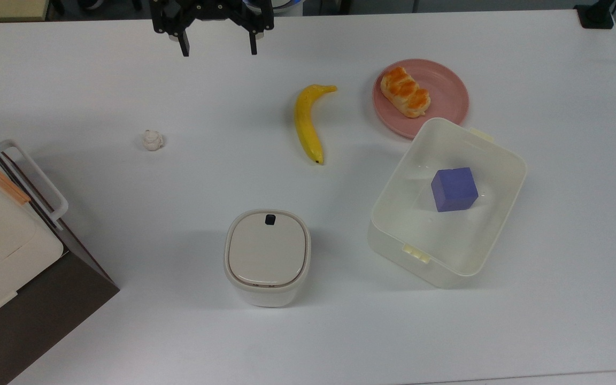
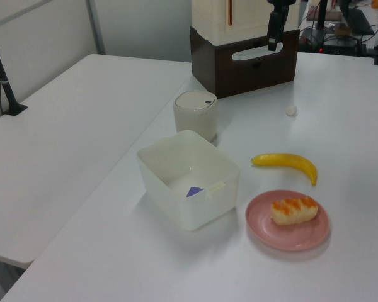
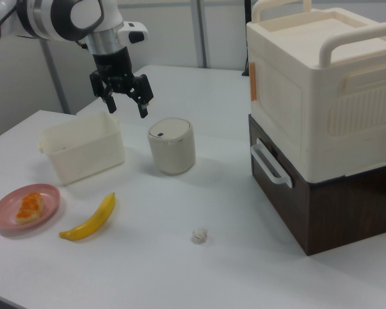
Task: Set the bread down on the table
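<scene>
Pincer (image 1: pixel 217 48) spread wide and empty at top edge of top view, well apart from bread (image 1: pixel 405 91) lying diagonally on pink plate (image 1: pixel 447 101) at upper right; best approached from above, straddling short axis, then set onto bare worktop (image 1: pixel 126 80).

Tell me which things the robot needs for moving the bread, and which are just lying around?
Needed: bread, pink plate under it, table, open gripper.

Lying around: banana, white lump, lidded bin, tub holding purple cube, stacked boxes.
</scene>
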Robot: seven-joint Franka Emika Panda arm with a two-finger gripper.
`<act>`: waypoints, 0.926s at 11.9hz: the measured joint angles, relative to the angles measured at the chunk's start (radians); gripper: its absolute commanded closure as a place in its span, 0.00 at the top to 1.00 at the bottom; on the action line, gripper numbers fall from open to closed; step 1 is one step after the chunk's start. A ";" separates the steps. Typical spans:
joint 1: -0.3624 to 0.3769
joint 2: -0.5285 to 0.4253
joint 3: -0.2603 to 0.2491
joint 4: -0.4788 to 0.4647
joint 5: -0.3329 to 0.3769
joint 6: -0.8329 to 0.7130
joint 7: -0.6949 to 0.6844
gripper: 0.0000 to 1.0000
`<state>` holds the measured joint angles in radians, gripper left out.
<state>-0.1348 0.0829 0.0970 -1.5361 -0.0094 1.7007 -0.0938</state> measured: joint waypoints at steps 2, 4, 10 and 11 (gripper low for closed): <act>0.000 0.000 -0.005 0.000 0.000 0.000 0.000 1.00; -0.005 0.000 -0.011 0.000 0.000 0.000 0.000 1.00; 0.009 0.003 -0.009 -0.008 0.002 0.000 0.000 1.00; 0.022 0.003 -0.003 -0.009 0.006 0.000 -0.001 1.00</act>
<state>-0.1124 0.0861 0.0941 -1.5451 -0.0030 1.7007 -0.0948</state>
